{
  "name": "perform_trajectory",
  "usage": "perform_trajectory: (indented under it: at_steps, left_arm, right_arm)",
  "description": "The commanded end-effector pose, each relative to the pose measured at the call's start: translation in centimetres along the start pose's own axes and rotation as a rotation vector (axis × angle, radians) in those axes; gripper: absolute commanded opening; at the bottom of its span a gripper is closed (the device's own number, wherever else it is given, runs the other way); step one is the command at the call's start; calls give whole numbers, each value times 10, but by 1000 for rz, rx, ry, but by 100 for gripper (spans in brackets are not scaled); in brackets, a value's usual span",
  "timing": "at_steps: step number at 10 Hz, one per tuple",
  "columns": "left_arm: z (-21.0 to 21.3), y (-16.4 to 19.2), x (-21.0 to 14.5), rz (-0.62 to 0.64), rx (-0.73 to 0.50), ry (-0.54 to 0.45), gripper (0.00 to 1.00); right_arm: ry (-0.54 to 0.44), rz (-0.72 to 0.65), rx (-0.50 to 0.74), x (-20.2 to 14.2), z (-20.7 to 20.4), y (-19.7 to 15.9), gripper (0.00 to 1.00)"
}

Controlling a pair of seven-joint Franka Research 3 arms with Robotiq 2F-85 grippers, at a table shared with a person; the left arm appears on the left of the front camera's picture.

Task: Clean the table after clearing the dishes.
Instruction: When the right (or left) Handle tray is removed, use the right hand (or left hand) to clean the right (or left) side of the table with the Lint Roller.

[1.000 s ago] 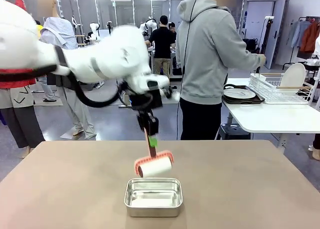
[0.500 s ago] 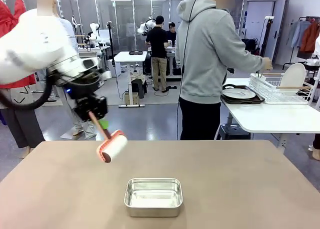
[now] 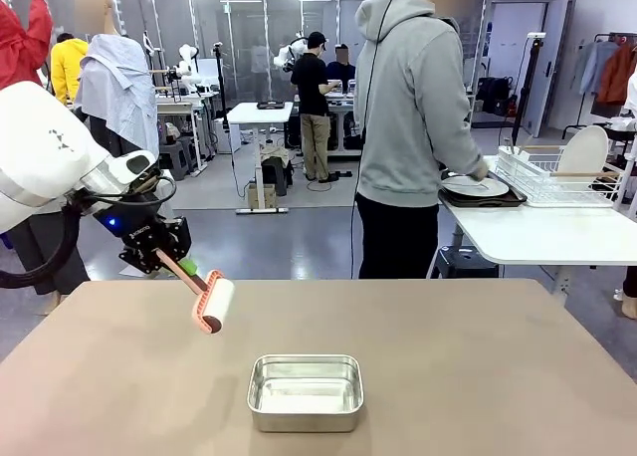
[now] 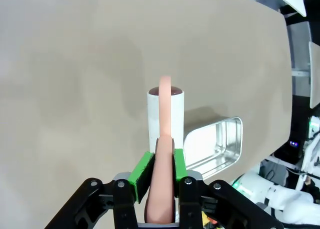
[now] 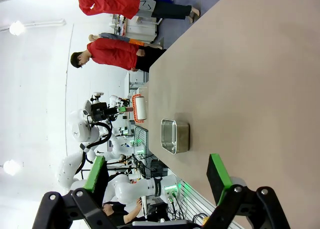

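My left gripper (image 3: 183,268) is shut on the pink handle of a lint roller (image 3: 213,303). The roller's white roll hangs low over the far left part of the taupe table (image 3: 478,376); whether it touches the top I cannot tell. In the left wrist view the green pads (image 4: 143,170) clamp the handle, with the roller (image 4: 166,111) pointing away over the table (image 4: 75,79). My right gripper (image 5: 156,175) stands open with nothing between its fingers, high above the table (image 5: 250,89). A white plate on a dark tray (image 3: 477,187) lies on the white side table, under the person's hand.
A small steel pan (image 3: 305,390) sits near the table's front middle, also seen as the pan (image 4: 215,144) and the pan (image 5: 175,135). The person in a grey hoodie (image 3: 413,108) stands at the far edge, turned to the side table with a wire rack (image 3: 552,173).
My left arm swung from over the steel pan to the far left, carrying the roller along. The person has brought a hand down to the plate on the side table.
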State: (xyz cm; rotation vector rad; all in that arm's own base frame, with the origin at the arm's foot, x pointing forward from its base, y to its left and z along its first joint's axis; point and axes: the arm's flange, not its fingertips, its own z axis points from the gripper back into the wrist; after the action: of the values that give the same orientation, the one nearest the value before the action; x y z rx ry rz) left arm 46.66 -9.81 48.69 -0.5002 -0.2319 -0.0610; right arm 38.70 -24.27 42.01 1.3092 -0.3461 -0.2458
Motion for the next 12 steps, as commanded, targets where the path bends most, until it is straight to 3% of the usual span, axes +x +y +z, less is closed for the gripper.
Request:
perform_trajectory:
  at_steps: [1, 4, 5, 7, 9, 12]
  left_arm:
    - [10, 0, 5, 44, 11, 30, 0]
    - [10, 0, 5, 44, 11, 30, 0]
    - [2, 2, 1, 34, 4, 9, 23]
    - [-11, 9, 23, 64, -115, 68, 23]
    - [-40, 32, 23, 118, -181, 60, 23]
    - [-76, 52, 26, 103, -260, 58, 23]
  right_arm:
    - [-11, -1, -3, 0, -1, 4, 100]
    - [-11, -1, -3, 0, -1, 4, 100]
    - [-11, -1, -3, 0, -1, 4, 100]
    - [-11, -1, -3, 0, -1, 4, 100]
    - [-11, -1, -3, 0, -1, 4, 100]
    - [-11, -1, -3, 0, -1, 4, 100]
